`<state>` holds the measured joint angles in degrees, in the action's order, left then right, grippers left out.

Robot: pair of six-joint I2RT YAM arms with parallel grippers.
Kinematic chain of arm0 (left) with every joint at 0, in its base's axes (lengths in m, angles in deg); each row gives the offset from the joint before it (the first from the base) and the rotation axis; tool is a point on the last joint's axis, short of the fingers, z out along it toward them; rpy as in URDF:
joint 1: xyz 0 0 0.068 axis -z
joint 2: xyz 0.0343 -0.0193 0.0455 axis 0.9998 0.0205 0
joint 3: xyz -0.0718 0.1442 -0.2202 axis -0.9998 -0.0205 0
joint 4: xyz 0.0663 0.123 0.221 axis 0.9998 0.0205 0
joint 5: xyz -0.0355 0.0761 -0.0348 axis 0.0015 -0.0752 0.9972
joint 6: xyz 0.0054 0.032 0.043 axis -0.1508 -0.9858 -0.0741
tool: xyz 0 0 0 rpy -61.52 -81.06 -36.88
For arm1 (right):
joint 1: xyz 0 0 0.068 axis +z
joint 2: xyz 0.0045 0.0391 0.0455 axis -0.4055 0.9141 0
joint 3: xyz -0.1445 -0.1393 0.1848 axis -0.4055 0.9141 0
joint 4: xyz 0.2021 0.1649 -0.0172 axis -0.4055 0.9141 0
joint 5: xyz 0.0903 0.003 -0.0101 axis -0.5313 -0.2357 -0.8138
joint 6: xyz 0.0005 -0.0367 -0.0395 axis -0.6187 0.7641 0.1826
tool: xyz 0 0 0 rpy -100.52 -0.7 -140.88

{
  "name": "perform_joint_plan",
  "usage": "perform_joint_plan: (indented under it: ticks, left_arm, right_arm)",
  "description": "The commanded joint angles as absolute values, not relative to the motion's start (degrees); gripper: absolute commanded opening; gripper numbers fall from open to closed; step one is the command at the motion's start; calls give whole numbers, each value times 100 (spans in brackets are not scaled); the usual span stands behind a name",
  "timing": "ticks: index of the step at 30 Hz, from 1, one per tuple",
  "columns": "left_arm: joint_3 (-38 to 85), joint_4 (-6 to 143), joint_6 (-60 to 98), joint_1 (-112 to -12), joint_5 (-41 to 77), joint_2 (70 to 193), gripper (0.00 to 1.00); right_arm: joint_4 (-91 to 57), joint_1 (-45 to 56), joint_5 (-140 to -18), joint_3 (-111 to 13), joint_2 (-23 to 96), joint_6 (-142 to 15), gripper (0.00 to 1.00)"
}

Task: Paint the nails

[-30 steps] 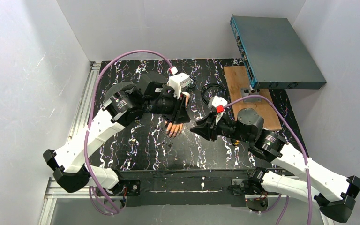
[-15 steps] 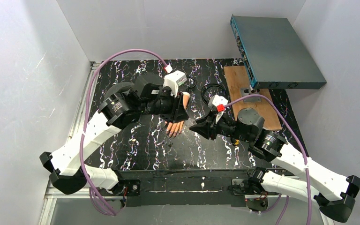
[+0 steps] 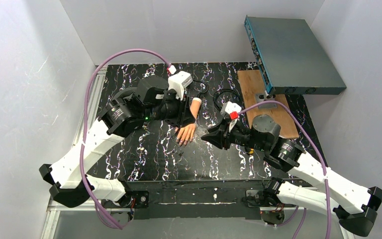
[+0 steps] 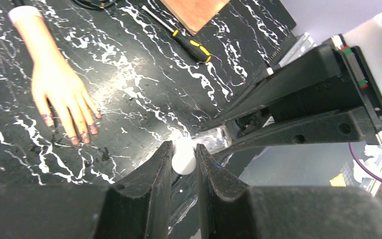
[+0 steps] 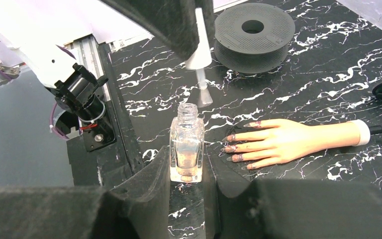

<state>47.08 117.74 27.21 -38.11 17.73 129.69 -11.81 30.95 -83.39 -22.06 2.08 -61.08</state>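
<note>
A: What is the right gripper (image 5: 186,167) doing?
B: Its fingers (image 5: 146,174) pinch the clear bottle (image 5: 186,144) upright between them, with the neck open to the top. I think that stops spills and lets the brush dip straight in.
A: And the left gripper (image 4: 183,149)?
B: Its fingers (image 4: 159,164) are pressed on the white cap (image 4: 183,159). The brush (image 5: 203,94) hangs below them, just above and behind the bottle's mouth, not in it.
A: Where are the nails (image 5: 232,137)?
B: On the model hand (image 5: 288,139), which lies flat on the table (image 5: 303,59) well below the right fingers and to their left, fingertips pointing to the table's front edge. That probably makes each trip from bottle to nail long. The nails look purplish, but I cannot tell how fully they are coated.
</note>
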Motion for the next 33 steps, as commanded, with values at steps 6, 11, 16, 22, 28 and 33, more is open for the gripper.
perform_joint_plan:
  ticks: [6,11,16,22,28,33]
  left_arm:
    - [5246,12118,2450,-3860,1087,12760,0]
    - [4892,11894,2351,-3903,346,12566,0]
    - [3855,11236,2424,-4050,-209,12298,0]
    - [2740,10402,2687,-4478,-368,12308,0]
    - [1641,9500,3015,-5105,51,12281,0]
    - [915,8766,3066,-5263,163,12313,0]
  right_arm:
    - [-1469,3114,-8439,-2223,-51,-6180,1]
    - [-1363,3118,-8323,-2111,-213,-6217,1]
    - [-1292,3118,-8165,-1875,-506,-6313,1]
    - [-1226,3123,-7991,-1603,-764,-6424,1]
    - [-1114,3121,-7918,-1459,-937,-6498,1]
    - [-1064,3114,-7914,-1354,-983,-6540,1]
